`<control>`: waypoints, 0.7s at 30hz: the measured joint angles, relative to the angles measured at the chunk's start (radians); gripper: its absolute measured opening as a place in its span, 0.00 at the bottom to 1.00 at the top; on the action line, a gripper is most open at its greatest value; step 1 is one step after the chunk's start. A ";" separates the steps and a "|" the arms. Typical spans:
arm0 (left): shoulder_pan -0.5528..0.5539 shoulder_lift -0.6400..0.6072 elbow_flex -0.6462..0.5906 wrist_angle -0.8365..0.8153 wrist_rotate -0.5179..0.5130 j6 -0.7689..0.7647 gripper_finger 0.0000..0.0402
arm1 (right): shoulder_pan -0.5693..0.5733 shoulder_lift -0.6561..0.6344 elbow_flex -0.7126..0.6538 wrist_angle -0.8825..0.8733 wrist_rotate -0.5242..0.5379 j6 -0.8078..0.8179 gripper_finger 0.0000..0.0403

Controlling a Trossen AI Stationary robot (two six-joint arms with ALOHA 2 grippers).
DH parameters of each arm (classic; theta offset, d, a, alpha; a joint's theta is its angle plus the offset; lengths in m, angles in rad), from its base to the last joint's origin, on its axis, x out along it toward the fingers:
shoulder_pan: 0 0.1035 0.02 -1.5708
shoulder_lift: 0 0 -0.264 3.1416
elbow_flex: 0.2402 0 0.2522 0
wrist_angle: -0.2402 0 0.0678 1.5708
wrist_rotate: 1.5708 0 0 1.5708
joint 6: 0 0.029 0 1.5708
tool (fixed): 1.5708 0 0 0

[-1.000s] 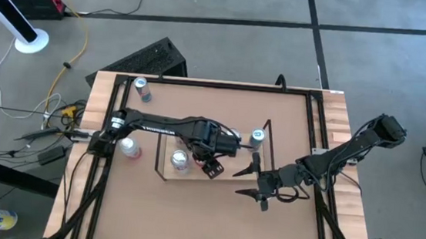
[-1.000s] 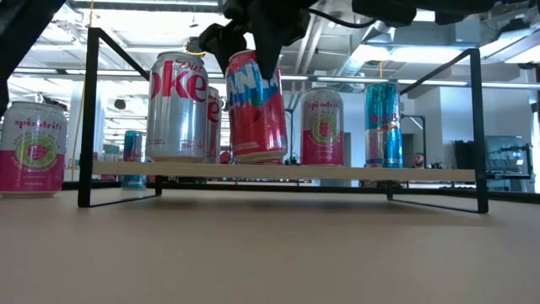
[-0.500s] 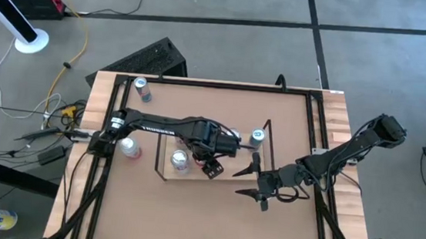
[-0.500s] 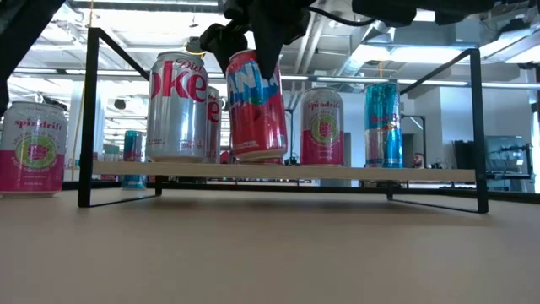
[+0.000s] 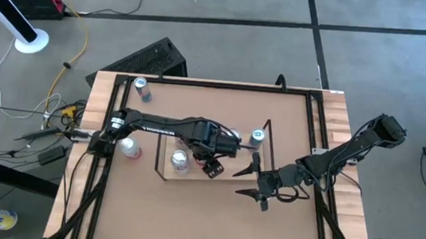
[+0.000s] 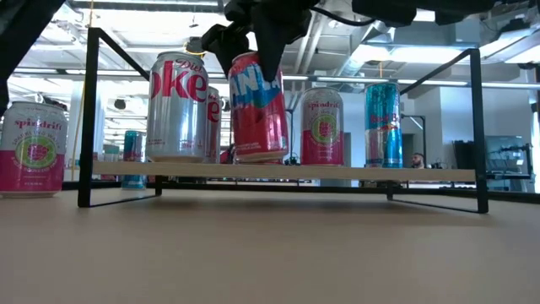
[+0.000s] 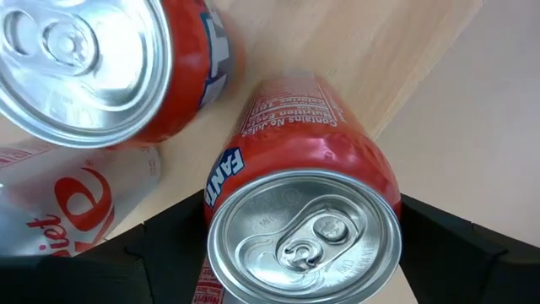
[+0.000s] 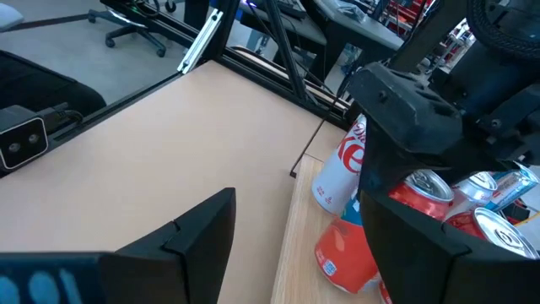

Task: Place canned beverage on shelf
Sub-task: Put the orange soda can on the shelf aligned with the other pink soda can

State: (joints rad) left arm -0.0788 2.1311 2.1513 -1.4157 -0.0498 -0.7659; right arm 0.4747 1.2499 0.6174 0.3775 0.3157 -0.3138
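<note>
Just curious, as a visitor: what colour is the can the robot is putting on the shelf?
The Fanta can is red with blue-and-white lettering, seen best in the low view.

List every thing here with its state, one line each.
red Fanta can: upright on the shelf, left gripper around its top
silver Diet Coke can: upright on the shelf
pink Spindrift can: upright on the shelf
light-wood wire-ended shelf: flat on the table
second pink Spindrift can: upright on the table, off the shelf
left gripper: over the Fanta can
right gripper: jaws open, empty, beside the shelf
</note>
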 joint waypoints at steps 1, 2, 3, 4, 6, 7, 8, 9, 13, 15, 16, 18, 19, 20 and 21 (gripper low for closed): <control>0.000 0.000 0.000 0.001 0.000 -0.001 0.78 | 0.000 0.000 0.000 0.000 0.000 0.000 0.68; 0.000 0.000 0.000 0.000 0.001 -0.005 0.78 | 0.000 0.000 0.000 0.000 0.000 0.000 0.68; 0.000 0.000 0.000 -0.001 0.001 -0.012 0.78 | 0.000 0.000 0.000 0.000 0.000 0.000 0.68; 0.000 0.000 0.000 -0.001 0.000 -0.020 0.78 | 0.000 0.000 0.000 0.000 0.000 0.000 0.68; 0.000 0.000 0.000 0.000 0.000 -0.032 0.78 | 0.000 0.000 0.000 0.000 0.000 0.000 0.68; 0.000 0.000 0.000 0.000 0.000 -0.036 0.78 | 0.000 0.000 0.000 0.000 0.000 0.000 0.68; 0.000 0.000 0.000 0.000 0.000 -0.044 0.78 | 0.000 0.000 0.000 0.000 0.000 0.000 0.68; 0.000 0.000 0.000 0.000 0.000 -0.050 0.78 | 0.000 0.000 0.000 0.000 0.000 0.000 0.68; 0.000 0.000 0.000 0.000 0.001 -0.067 0.78 | 0.000 0.000 0.000 0.000 0.000 0.000 0.68; -0.001 0.000 0.000 -0.001 0.001 -0.067 0.78 | 0.000 0.000 0.000 0.000 0.000 0.000 0.68; -0.001 0.000 0.000 -0.001 0.001 -0.067 0.78 | 0.000 0.000 0.000 0.000 0.000 0.000 0.68; -0.001 0.000 0.000 0.000 0.002 -0.069 0.78 | 0.000 0.000 0.000 0.000 0.000 0.000 0.68; -0.001 0.000 0.000 0.000 0.005 -0.071 0.78 | 0.000 0.000 0.000 0.000 0.000 0.000 0.68; -0.001 0.000 0.000 0.000 0.011 -0.078 0.78 | 0.000 0.000 0.000 0.000 0.000 0.000 0.68; -0.001 0.000 0.000 0.000 0.018 -0.087 0.78 | 0.000 0.000 0.000 0.000 0.000 0.000 0.68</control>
State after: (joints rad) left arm -0.0795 2.1307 2.1513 -1.4158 -0.0321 -0.8533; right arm 0.4747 1.2499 0.6174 0.3775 0.3153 -0.3141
